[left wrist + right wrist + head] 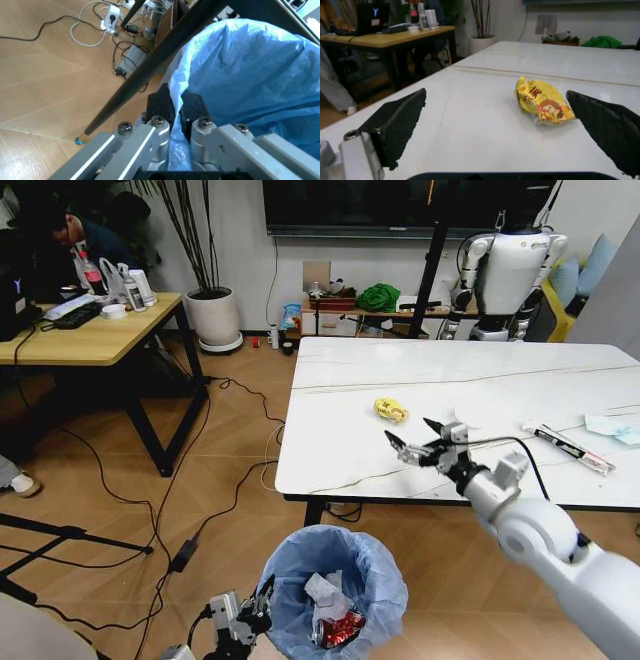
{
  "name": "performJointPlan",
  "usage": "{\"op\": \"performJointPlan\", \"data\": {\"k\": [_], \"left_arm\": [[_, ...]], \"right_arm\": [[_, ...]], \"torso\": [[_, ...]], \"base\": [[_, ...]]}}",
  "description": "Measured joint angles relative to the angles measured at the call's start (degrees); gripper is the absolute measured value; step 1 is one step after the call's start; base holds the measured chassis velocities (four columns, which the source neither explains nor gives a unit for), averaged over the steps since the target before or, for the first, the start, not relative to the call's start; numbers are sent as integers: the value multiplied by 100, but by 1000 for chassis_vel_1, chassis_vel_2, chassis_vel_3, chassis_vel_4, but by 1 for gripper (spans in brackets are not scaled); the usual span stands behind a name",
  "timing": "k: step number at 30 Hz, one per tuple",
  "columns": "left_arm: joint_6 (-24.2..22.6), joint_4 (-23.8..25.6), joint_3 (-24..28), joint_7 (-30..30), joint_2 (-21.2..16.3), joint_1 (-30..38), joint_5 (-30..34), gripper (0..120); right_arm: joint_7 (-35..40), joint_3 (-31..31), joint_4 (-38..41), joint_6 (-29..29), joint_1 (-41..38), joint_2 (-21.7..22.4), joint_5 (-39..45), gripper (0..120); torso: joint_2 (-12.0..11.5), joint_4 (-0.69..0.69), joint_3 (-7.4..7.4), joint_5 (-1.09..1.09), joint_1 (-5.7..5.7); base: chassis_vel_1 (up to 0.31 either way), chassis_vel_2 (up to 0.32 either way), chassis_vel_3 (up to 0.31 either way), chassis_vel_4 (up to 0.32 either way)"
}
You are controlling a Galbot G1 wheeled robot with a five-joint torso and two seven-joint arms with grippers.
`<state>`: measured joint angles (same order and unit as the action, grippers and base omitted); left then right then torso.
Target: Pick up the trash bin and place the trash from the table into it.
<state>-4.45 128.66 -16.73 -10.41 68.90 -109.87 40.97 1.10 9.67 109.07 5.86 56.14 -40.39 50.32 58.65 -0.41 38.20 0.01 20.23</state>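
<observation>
I see the counter [340,430] ahead, with the trash bin [370,580] held in front of its near edge, my left gripper [175,108] pinching the blue bag at its rim. My right gripper [418,442] hovers spread wide over the counter, just short of the yellow wrapper [542,101].

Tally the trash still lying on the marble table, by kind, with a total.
Yellow wrapper: 1
Long thin wrapper: 1
Pale-blue tissue: 1
Total: 3 on the table
</observation>
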Motion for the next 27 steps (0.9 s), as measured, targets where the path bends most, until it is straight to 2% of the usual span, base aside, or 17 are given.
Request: {"op": "performJointPlan", "data": {"k": [3,7,16,27], "left_arm": [[11,0,-5,33,4,-31,-37,0],[12,-15,-26,34,-38,2,-23,0],[15,-53,-39,37,-43,3,-18,0],[18,-15,-130,42,-35,-35,-8,0]], "right_arm": [[-1,-253,-313,22,-311,-50,17,100],[58,-286,-520,99,-428,-57,-9,100],[181,-413,-760,218,-673,-57,-87,99],[195,-1111,-1152,244,-1465,-194,-94,100]], "torso": [[0,1,0,-1,0],[1,-3,-1,-3,-1],[1,-1,-1,-1,-1],[1,-1,-1,-4,-2]], "base": [[0,0,0,0],[0,0,0,0],[0,0,0,0],[0,0,0,0]]}}
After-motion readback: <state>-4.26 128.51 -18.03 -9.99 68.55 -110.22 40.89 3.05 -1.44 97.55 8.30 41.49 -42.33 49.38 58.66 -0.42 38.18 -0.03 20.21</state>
